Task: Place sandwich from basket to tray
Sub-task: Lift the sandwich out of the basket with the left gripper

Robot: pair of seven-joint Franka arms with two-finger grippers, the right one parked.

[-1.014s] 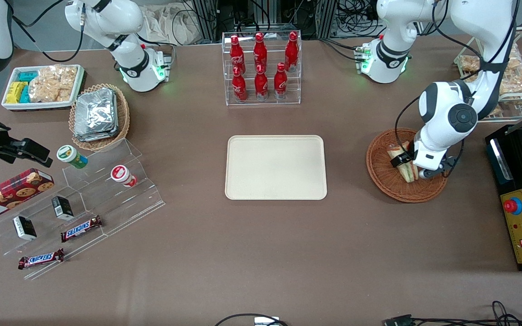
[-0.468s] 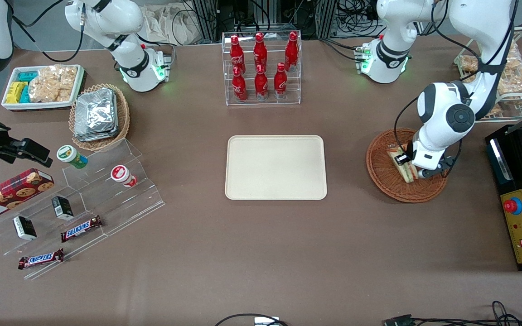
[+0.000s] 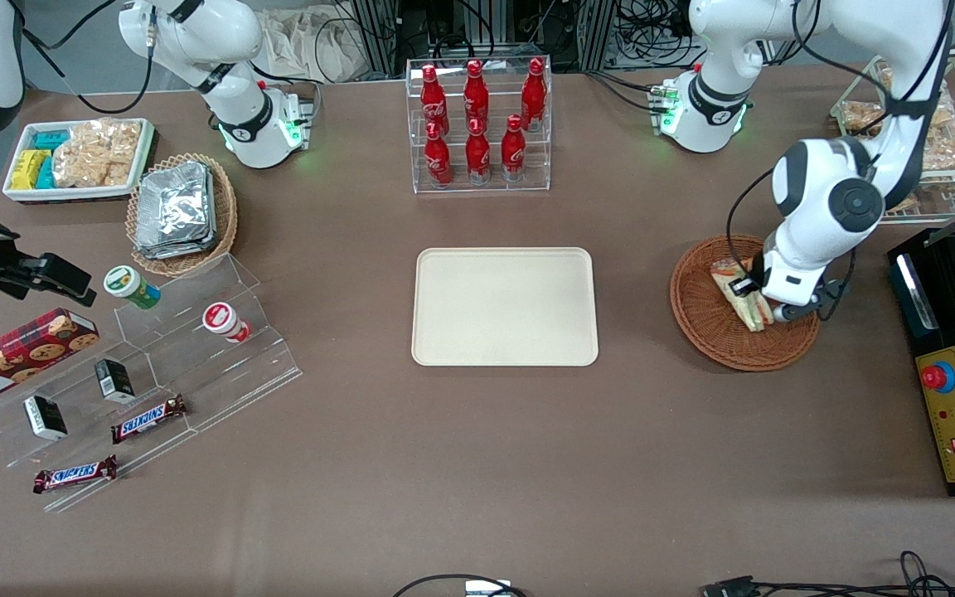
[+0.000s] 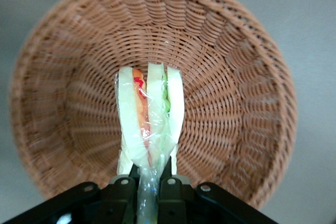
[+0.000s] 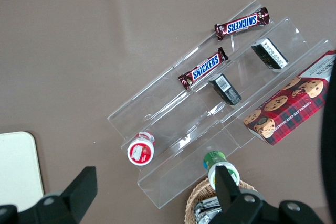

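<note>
The sandwich (image 3: 741, 297) (image 4: 149, 124), a pale bread wedge with red and green filling in clear wrap, hangs just above the floor of the reddish-brown wicker basket (image 3: 705, 319) (image 4: 231, 66). My left gripper (image 3: 755, 300) (image 4: 150, 174) is over the basket, shut on the sandwich's wrapped end. The cream-beige tray (image 3: 504, 306) lies flat at the table's middle, toward the parked arm from the basket, with nothing on it.
A clear rack of red bottles (image 3: 477, 124) stands farther from the front camera than the tray. A black control box (image 3: 954, 390) lies beside the basket at the working arm's end. A wire rack of bagged snacks (image 3: 942, 141) stands farther back there.
The gripper has risen a little over the basket with the sandwich in it; the wrist has not shifted sideways.
</note>
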